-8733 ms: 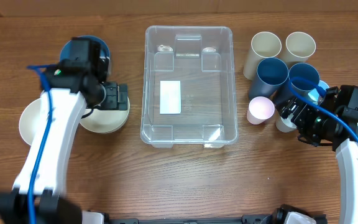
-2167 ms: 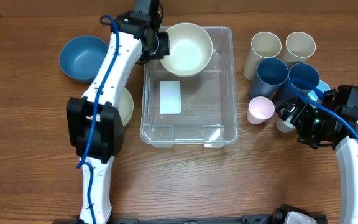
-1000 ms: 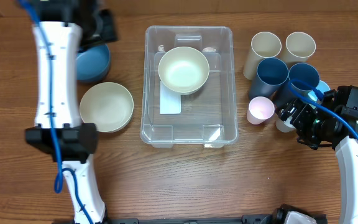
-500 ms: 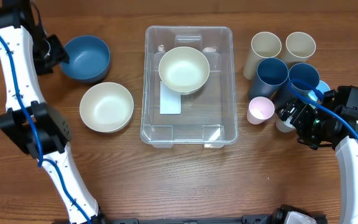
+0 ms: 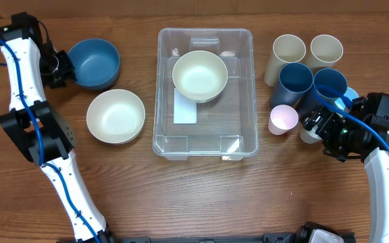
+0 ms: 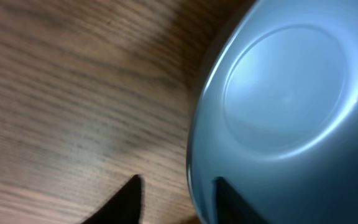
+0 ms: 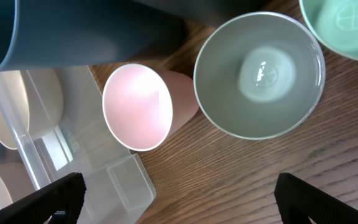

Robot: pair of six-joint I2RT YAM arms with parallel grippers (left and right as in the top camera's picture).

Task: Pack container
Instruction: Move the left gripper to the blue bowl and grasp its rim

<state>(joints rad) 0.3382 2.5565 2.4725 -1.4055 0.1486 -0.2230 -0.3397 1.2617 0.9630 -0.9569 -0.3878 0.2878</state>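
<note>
Fingers (image 6: 129, 202) on left now straddle blue bowl (image 6: 278, 112) rim, not clamped; right fingers (image 7: 55, 196) stay spread.

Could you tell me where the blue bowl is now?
Overhead, the blue bowl sits upper left on the table, beside the loose cream bowl, with the left gripper at its rim.

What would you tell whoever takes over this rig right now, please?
Grippers: the left gripper is open, its jaws astride the blue bowl rim, nothing clamped yet. The right gripper is open and empty, by the cups right of the container.
Done: one cream bowl sits in the container.
Left: the blue bowl and the second cream bowl, both on the table left of the container, plus the cups.
</note>
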